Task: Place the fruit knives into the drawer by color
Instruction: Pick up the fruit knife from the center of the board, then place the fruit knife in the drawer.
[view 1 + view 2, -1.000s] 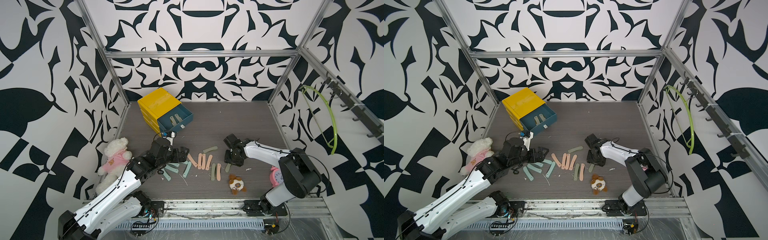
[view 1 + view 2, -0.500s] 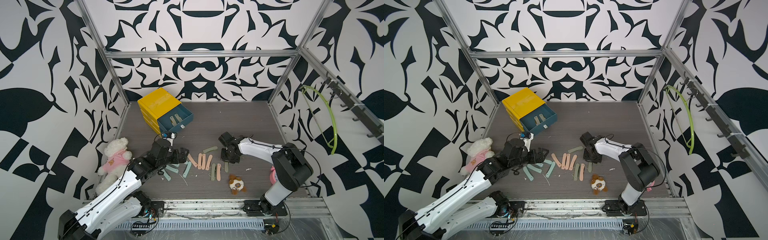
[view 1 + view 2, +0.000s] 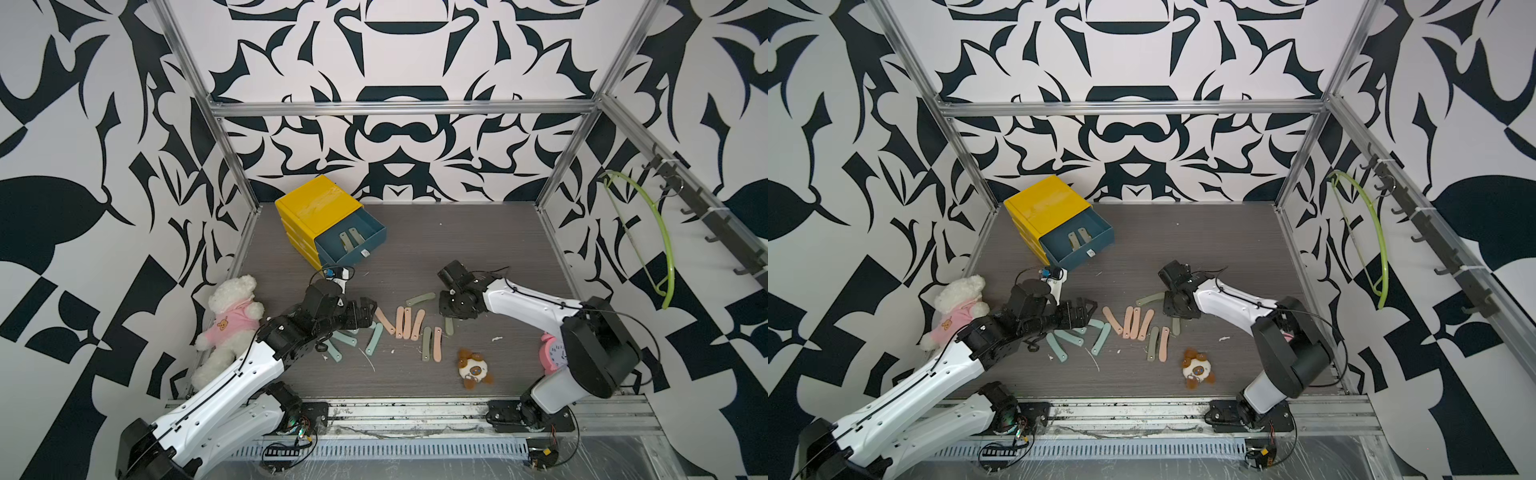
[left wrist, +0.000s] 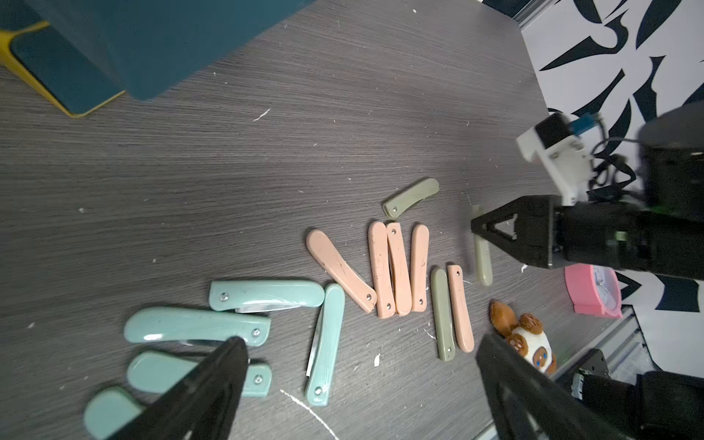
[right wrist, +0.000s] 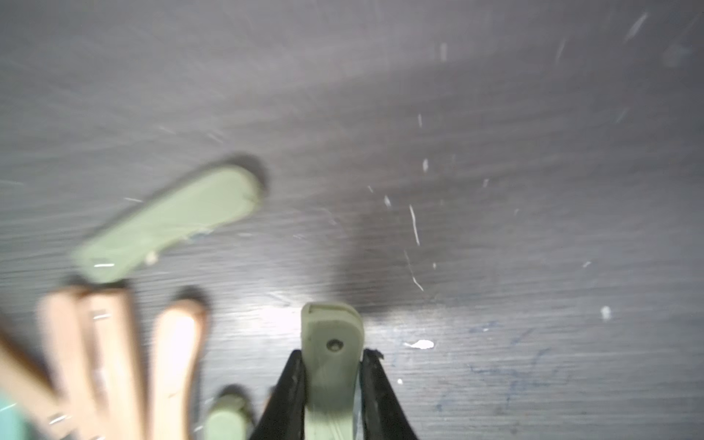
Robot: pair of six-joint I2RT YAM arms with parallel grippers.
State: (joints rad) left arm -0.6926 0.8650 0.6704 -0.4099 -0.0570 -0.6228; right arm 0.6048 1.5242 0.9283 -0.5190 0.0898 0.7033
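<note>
Pinched near its rivet end in the pressed-together right tool (image 5: 334, 354): an olive-sage folded plastic fruit knife (image 5: 331, 381), at 4 o'clock from the middle of the grey wood-grain counter (image 3: 457, 241). Loose toward 6 o'clock, two more olive-sage knives (image 4: 411, 198) among five peach-pink knives (image 4: 398, 274). At 8 o'clock, a cluster of mint-teal knives (image 4: 266, 295) beneath the left tool (image 3: 368, 309), spread wide and gripping nothing. At 11 o'clock, pulled out of a yellow plastic cabinet (image 3: 318, 203), a dark-blue drawer (image 3: 353, 257) with two olive-sage knives inside (image 3: 345, 240).
</note>
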